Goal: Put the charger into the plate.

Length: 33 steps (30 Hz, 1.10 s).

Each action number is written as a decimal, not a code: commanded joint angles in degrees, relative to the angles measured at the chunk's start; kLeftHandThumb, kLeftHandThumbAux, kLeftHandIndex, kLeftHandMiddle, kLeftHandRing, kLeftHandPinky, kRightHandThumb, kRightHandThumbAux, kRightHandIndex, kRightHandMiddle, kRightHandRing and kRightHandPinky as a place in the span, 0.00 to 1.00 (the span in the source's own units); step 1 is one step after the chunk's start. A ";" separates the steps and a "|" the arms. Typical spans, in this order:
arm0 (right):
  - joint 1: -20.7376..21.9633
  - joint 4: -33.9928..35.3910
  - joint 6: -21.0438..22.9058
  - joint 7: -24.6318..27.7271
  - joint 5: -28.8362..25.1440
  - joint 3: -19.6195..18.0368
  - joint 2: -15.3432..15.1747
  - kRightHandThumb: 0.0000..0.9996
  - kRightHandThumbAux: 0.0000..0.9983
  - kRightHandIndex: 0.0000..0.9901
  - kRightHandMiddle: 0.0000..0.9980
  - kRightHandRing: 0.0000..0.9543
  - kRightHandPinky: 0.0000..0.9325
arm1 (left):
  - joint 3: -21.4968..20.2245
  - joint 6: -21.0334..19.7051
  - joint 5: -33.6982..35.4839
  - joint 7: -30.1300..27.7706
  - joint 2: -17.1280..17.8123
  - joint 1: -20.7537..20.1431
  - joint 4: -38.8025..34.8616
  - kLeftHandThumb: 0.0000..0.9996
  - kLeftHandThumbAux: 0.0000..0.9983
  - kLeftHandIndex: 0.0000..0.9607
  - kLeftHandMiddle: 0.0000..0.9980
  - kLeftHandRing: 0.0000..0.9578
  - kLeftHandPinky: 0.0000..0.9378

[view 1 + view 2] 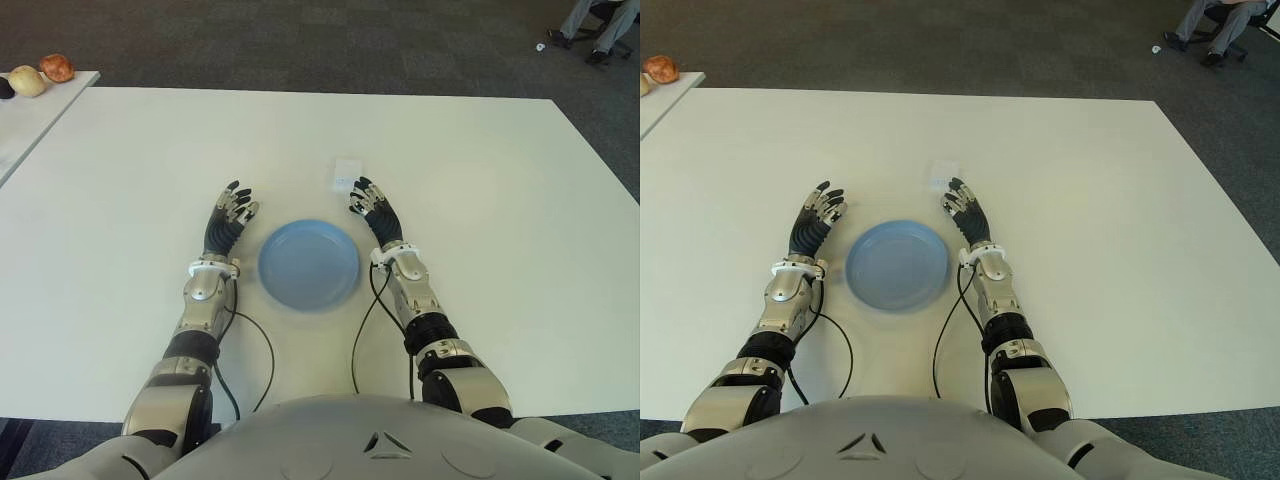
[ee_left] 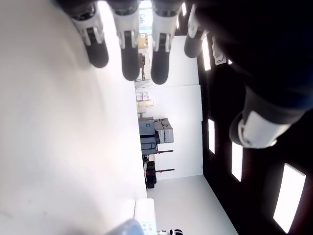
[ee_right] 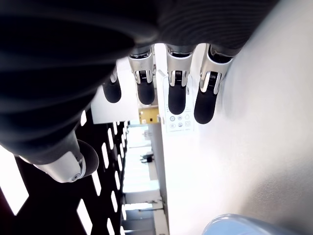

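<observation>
A flat white charger [image 1: 347, 172] lies on the white table [image 1: 480, 200], just beyond the fingertips of my right hand [image 1: 372, 208]. In the right wrist view the charger [image 3: 178, 117] shows its printed markings right under the outstretched fingers [image 3: 205, 103], which hold nothing. The round blue plate [image 1: 309, 264] sits between both hands, nearer to me than the charger. My left hand [image 1: 230, 216] shows to the left of the plate, fingers extended and empty.
A second white table [image 1: 30, 115] at the far left carries two round fruit-like objects [image 1: 42, 75]. A seated person's legs [image 1: 598, 25] show at the far right on the dark carpet. Black cables [image 1: 250, 350] run along both forearms.
</observation>
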State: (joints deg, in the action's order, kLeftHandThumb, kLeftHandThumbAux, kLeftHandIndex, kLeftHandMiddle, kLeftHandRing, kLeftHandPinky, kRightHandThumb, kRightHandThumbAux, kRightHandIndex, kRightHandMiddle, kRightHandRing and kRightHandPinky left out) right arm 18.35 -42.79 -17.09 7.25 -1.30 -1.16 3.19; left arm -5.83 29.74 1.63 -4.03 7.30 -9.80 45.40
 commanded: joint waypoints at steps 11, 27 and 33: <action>-5.00 8.41 0.31 -5.99 3.94 1.06 -0.37 0.25 0.63 0.08 0.18 0.20 0.25 | 0.63 -3.02 -0.55 -0.47 -0.56 2.12 2.56 0.00 0.56 0.09 0.19 0.18 0.15; 12.50 17.15 -7.97 -27.61 36.80 8.44 -16.52 0.29 0.66 0.05 0.10 0.12 0.13 | 0.57 -1.61 -0.16 -1.06 -1.55 -0.09 6.58 0.00 0.55 0.11 0.22 0.21 0.20; 19.68 11.85 -9.58 -27.48 38.03 10.90 -19.82 0.19 0.69 0.03 0.07 0.07 0.08 | 0.65 -1.67 -0.34 -0.61 -1.89 -0.63 7.40 0.00 0.55 0.11 0.22 0.22 0.22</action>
State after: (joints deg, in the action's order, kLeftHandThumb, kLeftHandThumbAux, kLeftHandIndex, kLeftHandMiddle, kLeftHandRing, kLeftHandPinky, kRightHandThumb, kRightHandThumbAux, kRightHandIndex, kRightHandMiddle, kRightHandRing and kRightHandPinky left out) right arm 35.30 -27.74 -25.50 -20.64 35.02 7.68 -15.75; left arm -5.74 30.65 1.60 -4.17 6.48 -12.68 49.49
